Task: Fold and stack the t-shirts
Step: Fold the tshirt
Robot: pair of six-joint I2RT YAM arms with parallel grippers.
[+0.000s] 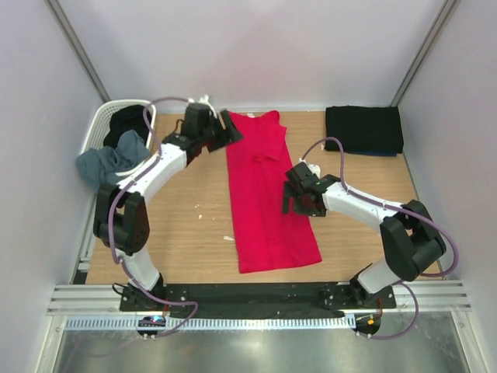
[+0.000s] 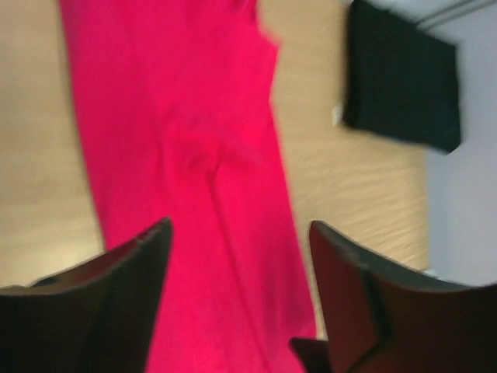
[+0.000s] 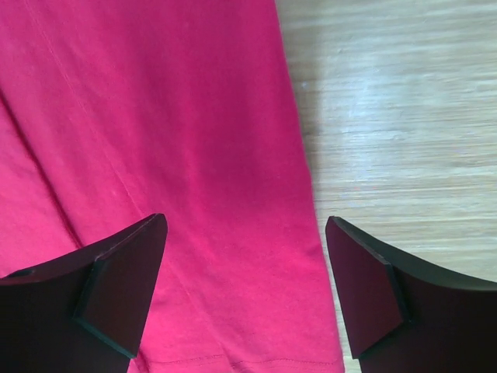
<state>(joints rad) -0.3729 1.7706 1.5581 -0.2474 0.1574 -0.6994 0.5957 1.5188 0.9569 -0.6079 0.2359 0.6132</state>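
A folded black t-shirt [image 1: 363, 130] already lies at the far right corner of the desk [image 1: 186, 225], while the crimson-red t-shirt [image 1: 268, 194] lies flat mid-desk, narrowed into a long strip that looks only partly folded. The left claw [image 2: 241, 233] hovers over its collar end and the right claw [image 3: 245, 233] over its right edge, both spread wide and holding nothing. By my reckoning the red one needs folding across and stacking, and the black shirt [image 1: 128, 120] and grey-blue shirt [image 1: 109, 163] in the white basket [image 1: 105, 116] are untouched.
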